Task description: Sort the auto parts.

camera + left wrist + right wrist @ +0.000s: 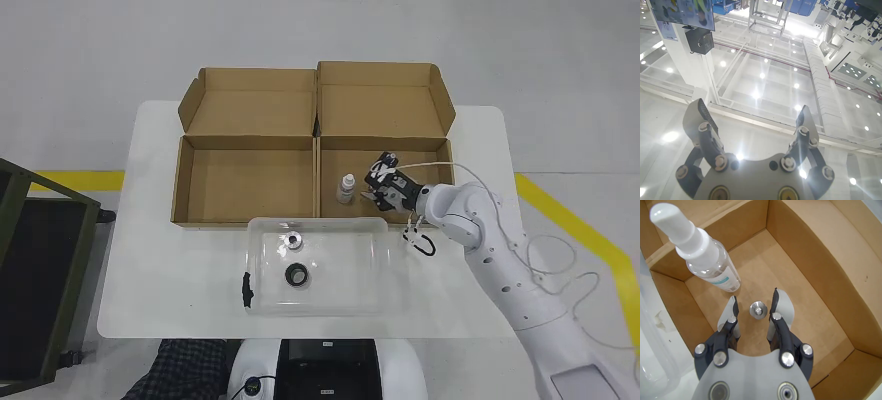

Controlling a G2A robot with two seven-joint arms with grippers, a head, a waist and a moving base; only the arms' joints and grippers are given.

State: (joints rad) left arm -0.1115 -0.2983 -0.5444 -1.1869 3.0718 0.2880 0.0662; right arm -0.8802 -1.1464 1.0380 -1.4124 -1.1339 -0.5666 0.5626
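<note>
Well, the small round metal part (758,310) lies flat on the floor of the right cardboard box (810,247), between the two fingers of the right gripper (755,294). Those fingers are spread, one on each side of the part, with a gap showing on both sides, so nothing is grasped. Just beside the gripper, a clear spray bottle (713,262) with a white cap stands upright in the same box.

From above, the right gripper (383,190) sits low in the right cardboard box (350,158), right of centre in the frame, with the spray bottle (345,188) to its left near the box's lower left corner. The left cardboard box (245,180) adjoins it, flap up. Below both boxes a clear plastic bin (350,280) holds a silver part (293,240) and a black ring (297,274), apart from each other. All of this rests on the white table (160,270).

The left gripper (752,103) points up at the ceiling, its fingers wide apart and holding nothing.
</note>
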